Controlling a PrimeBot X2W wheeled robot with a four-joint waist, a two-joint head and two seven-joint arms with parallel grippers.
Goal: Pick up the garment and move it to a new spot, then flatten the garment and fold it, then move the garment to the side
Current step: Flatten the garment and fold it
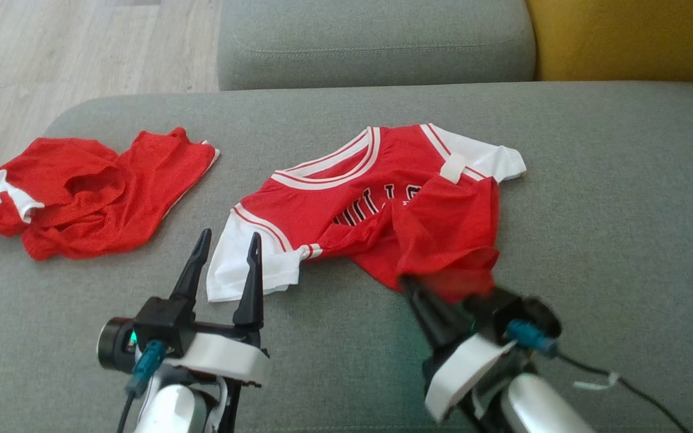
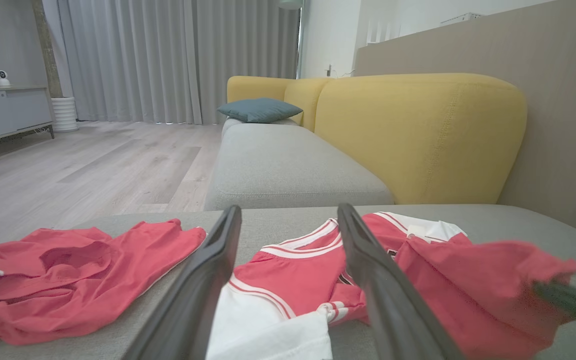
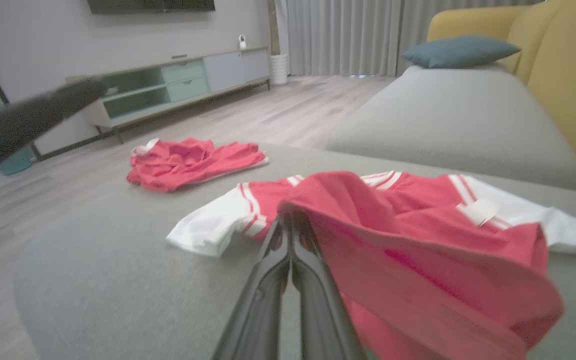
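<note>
The garment (image 1: 346, 198) is a red jersey with white sleeves and striped trim, lying on the grey cushion (image 1: 593, 228). My right gripper (image 1: 409, 281) is shut on its lower hem, which is lifted and held short of the chest lettering. In the right wrist view the fingers (image 3: 288, 220) pinch the edge of the raised red cloth (image 3: 393, 225). My left gripper (image 1: 229, 234) stands open just in front of the white sleeve (image 1: 250, 264), holding nothing. In the left wrist view, the left gripper (image 2: 289, 209) frames the jersey's collar (image 2: 293, 250) between its two fingers.
A second crumpled red garment (image 1: 94, 192) lies near the cushion's left edge. Wooden floor (image 1: 52, 60) lies beyond that edge. Another grey seat (image 1: 370, 42) and a yellow backrest (image 1: 629, 36) stand behind. Bare cushion lies to the right of the jersey.
</note>
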